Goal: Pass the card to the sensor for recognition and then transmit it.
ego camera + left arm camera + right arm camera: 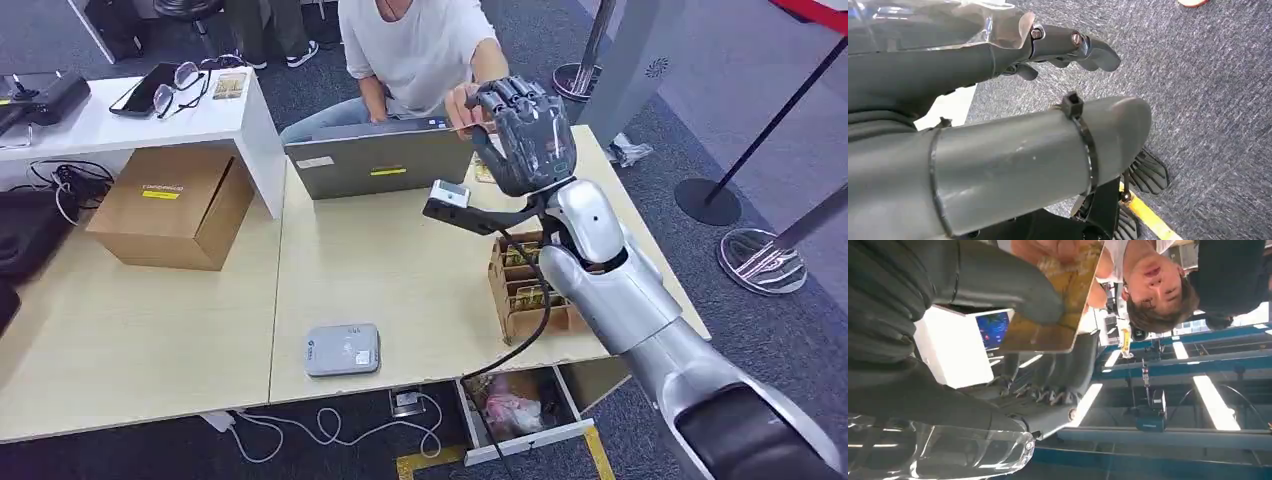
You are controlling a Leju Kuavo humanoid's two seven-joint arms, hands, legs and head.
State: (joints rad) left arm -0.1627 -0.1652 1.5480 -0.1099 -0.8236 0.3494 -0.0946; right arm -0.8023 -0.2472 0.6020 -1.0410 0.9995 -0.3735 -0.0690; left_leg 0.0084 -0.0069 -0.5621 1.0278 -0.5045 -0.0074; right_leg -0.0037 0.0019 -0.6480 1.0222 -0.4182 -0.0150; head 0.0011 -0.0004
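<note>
A pale wooden surface point(400, 270) runs across a grey-carpeted room, with a person point(415, 40) in a white top seated at its far side behind an open laptop point(380, 160). The card point(1060, 305), gold-patterned, is up in the air over the far right part of the surface, pinched between the thumb and fingers of the robot's right hand point(530, 135). The person's hand point(462, 105) reaches in at the card's far edge, and their fingers touch it in the right wrist view. Just below the raised hand, a cardboard organiser point(525, 285) stands at the right edge of the surface. The grey sensor point(342, 349) lies flat near the front edge, well apart from the card. On the left sits a cardboard box point(172, 205), beside a white side table point(120, 120) that carries a phone and glasses. The left hand point(1068, 47) hangs over the carpet, holding nothing, its fingers loosely extended and apart.
</note>
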